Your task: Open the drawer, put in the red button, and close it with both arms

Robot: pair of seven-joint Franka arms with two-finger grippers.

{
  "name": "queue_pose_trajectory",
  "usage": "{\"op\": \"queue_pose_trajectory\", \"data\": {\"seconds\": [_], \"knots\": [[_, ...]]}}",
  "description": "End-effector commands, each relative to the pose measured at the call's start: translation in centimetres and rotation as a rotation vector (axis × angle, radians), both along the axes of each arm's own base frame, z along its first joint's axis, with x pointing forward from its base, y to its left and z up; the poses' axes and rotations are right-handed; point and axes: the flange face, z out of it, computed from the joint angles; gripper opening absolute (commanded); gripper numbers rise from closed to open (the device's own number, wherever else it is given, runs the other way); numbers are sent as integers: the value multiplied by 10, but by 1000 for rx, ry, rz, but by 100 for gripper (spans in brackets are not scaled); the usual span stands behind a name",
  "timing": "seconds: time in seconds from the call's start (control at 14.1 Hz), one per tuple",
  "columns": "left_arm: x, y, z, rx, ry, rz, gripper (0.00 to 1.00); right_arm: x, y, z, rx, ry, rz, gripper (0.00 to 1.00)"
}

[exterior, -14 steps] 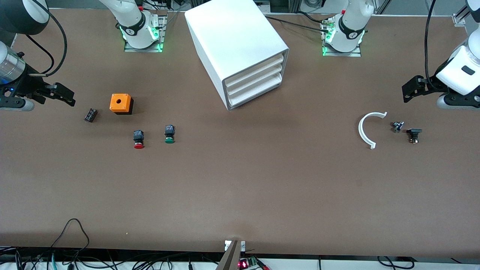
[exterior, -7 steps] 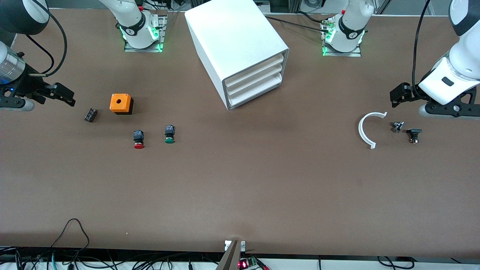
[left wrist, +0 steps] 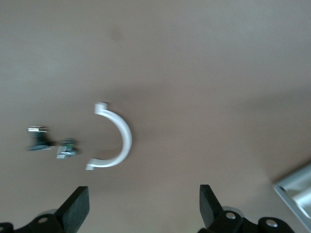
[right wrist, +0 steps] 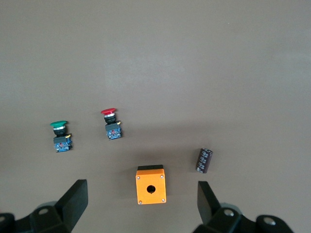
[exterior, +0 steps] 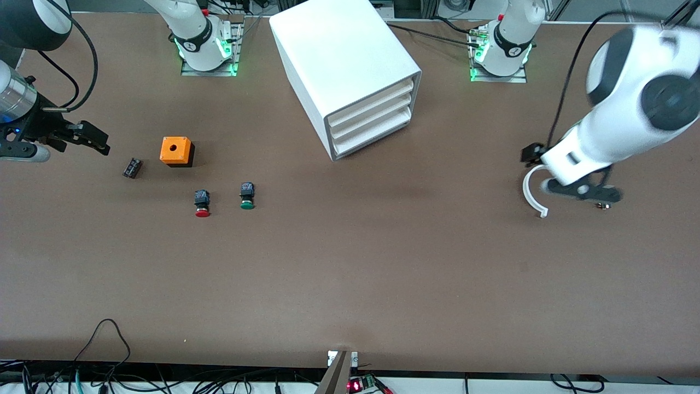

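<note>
Since the earlier frame my left arm [exterior: 618, 109] has swung in from the table's edge toward the cabinet [exterior: 344, 71], and the left gripper [left wrist: 143, 213] now hangs over the white arc [exterior: 529, 189], fingers spread wide with nothing between them. My right arm has not moved; the right gripper [right wrist: 141, 206] waits over the table at the right arm's end, well away from the cabinet, fingers also spread and empty. Nothing on the table has shifted.

All three drawers [exterior: 369, 117] look shut, so I judge the opening step not yet done. The red button [exterior: 202, 205] sits nearer the front camera than the cabinet, toward the right arm's end, just beside the green button [exterior: 247, 198]. The orange box [exterior: 176, 151] and a small dark cylinder [exterior: 132, 167] lie farther still from the cabinet.

Risks as I see them:
- The drawer fronts are plain, and I expect the fingers could slip off an edge.
- The cabinet stands loose and angled; a pull could drag the whole box.
- The left arm is moving fast over the arc and the small metal bits [left wrist: 51, 144]; it could scatter them.
- The two buttons share a shape, so the right gripper could take the green one.
</note>
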Motion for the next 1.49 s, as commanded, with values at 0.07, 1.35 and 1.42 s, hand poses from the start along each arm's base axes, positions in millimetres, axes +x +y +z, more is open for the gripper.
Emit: {"op": "queue_pose_trajectory", "data": {"seconds": [0.07, 1.35, 1.42], "knots": [[2, -11, -51, -252, 147, 82, 100, 7, 10, -6, 92, 2, -22, 100], [-170, -186, -245, -943, 572, 138, 94, 64, 118, -246, 45, 75, 20, 100], [-177, -188, -250, -942, 578, 137, 88, 55, 115, -260, 43, 75, 17, 100]]}}
